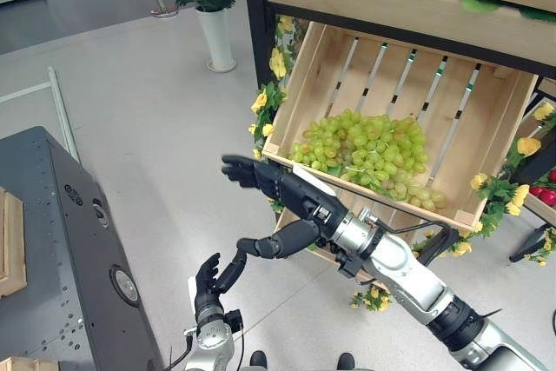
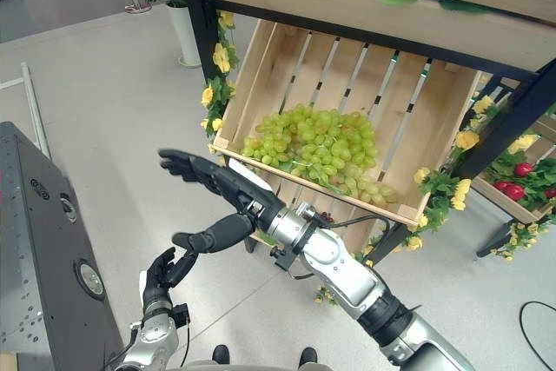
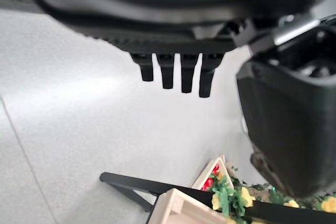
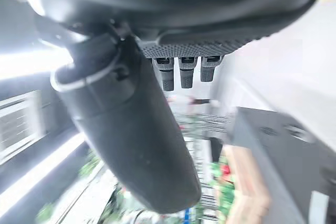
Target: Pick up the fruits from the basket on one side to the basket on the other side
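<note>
A heap of green grapes [image 1: 369, 152] lies in a tilted wooden crate [image 1: 499, 119] on a dark stand. My right hand [image 1: 276, 185] is stretched out in the air to the left of the crate's front corner, fingers straight and thumb spread, holding nothing. My left hand [image 1: 211, 277] is low at the bottom, below the right thumb, fingers relaxed and empty. Red fruits [image 2: 512, 180] lie in another crate to the right.
A dark grey cabinet [image 1: 61, 241] stands at the left, with a wooden box edge [image 1: 10, 245] on it. Yellow flowers and leaves [image 1: 268, 102] trim the stand. A white vase with a plant [image 1: 217, 36] stands behind on the grey floor.
</note>
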